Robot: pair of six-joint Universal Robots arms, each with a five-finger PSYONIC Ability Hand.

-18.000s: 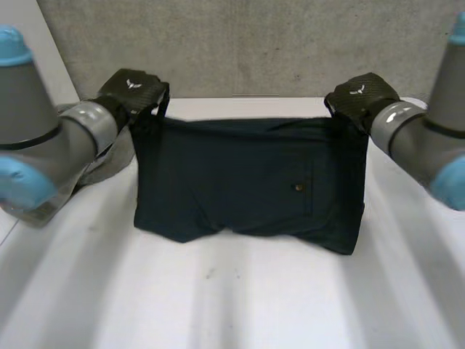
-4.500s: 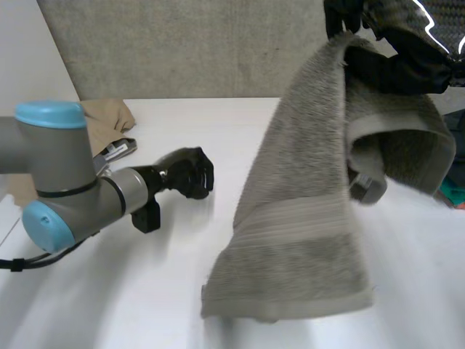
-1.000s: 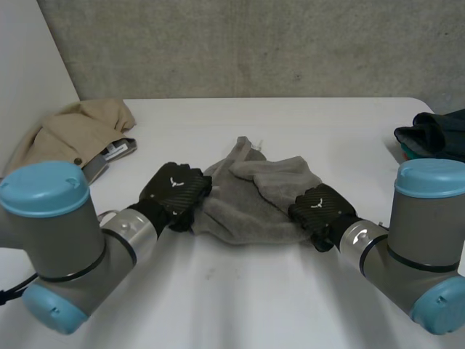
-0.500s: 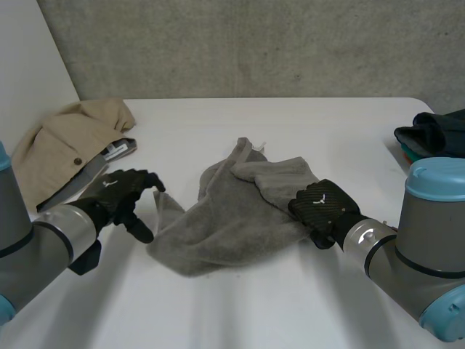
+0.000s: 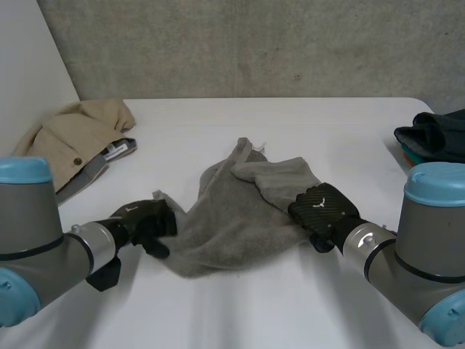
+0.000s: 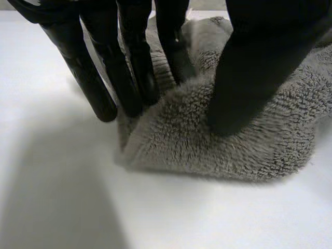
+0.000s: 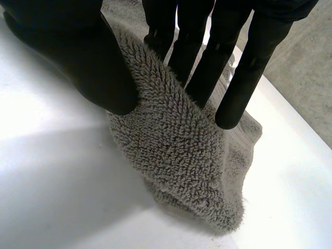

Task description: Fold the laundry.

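A beige garment [image 5: 73, 138] lay far left on the white table [image 5: 240, 313]. The left hand [image 5: 142, 222] pinched the left edge of the crumpled grey towel [image 5: 232, 211] lying mid-table. The right hand [image 5: 320, 207] pinched its right edge between thumb and fingers. Dark clothes [image 5: 436, 134] sat far right.

towel [image 5: 232, 211] centre, garment [image 5: 69, 138] far L, pile [image 5: 436, 134] R

Head view: dark garment [image 5: 434, 135] cut off at right edge; towel [image 5: 232, 214] edge hidden under right hand [image 5: 321, 207].
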